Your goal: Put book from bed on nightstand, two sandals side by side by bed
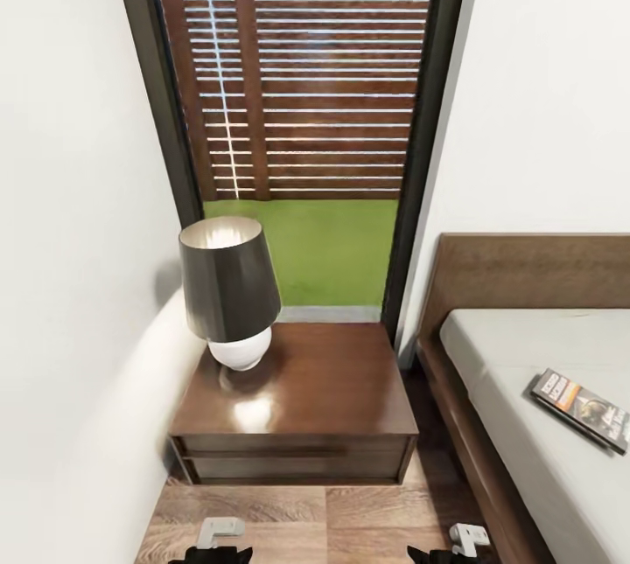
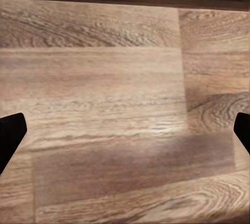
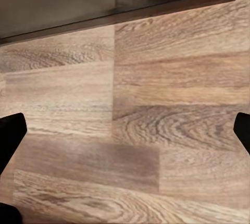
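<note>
Straight ahead in the head view, a low dark brown nightstand [image 1: 297, 398] stands on the wood-plank floor [image 1: 350, 520], its back edge against a tall black-framed window [image 1: 297, 109] that looks out on grass and a slatted brown fence. On the nightstand's glossy top, at the back left corner, sits a table lamp [image 1: 229, 293] with a dark grey shade and a round white base. White walls rise on both sides of the window. To the right of the nightstand, with a narrow strip of floor between them, is the bed [image 1: 464, 372], showing its dark wooden frame, flat headboard and pale mattress. A thin paperback book [image 1: 580, 409], with an orange and dark cover, lies flat on the mattress near the bed's left side, well apart from the nightstand. At the bottom edge of the head view, the left gripper [image 1: 214, 546] and right gripper [image 1: 455, 546] hang over the floor in front of the nightstand. Both wrist views show the black fingertips spread wide at opposite edges, with bare floorboards between them and nothing held.
</note>
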You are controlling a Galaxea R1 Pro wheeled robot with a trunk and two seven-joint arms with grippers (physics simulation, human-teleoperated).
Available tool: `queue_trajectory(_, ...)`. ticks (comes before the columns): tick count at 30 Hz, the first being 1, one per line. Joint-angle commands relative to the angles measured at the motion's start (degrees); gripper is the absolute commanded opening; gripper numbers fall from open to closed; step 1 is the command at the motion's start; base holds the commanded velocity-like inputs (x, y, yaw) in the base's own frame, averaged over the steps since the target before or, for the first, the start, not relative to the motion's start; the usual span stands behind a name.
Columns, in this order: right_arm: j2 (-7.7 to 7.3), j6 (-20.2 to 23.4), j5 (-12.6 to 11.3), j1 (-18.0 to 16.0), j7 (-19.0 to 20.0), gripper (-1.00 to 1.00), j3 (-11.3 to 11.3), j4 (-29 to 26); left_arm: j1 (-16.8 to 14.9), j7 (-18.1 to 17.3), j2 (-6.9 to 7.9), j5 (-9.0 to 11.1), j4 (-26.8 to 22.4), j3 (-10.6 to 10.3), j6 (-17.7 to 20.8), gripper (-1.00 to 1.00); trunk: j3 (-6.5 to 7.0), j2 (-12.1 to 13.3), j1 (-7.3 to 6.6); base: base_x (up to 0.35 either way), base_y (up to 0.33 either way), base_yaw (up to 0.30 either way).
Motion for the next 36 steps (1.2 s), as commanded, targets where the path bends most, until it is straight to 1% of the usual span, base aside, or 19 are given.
queue_trajectory(1, -0.02, -0.06, -0.37, -0.04, 0.25, 1.0, -0.03, 0.09, -0.04, -0.18, 0.0, 0.37, 0.07, -0.08, -0.14, 1.0, -0.05, -0.02, 0.0, 0.073, 0.0, 0.0)
queue_trajectory(8, -0.02, -0.06, -0.38, -0.04, 0.25, 1.0, -0.02, 0.09, -0.04, -0.14, 0.0, 0.37, 0.07, -0.08, -0.14, 1.0, -0.05, -0.02, 0.0, 0.063, 0.0, 0.0)
queue_trajectory(29, -0.02, -0.06, -0.4, -0.04, 0.24, 1.0, -0.03, 0.09, -0.04, -0.13, 0.0, 0.37, 0.07, -0.08, -0.14, 1.0, -0.05, -0.02, 0.0, 0.311, 0.0, 0.0)
queue_trajectory(36, -0.02, -0.06, -0.46, -0.04, 0.24, 1.0, -0.02, 0.09, -0.05, -0.14, 0.0, 0.3, 0.09, -0.08, -0.14, 1.0, -0.05, -0.02, 0.0, 0.247, 0.0, 0.0)
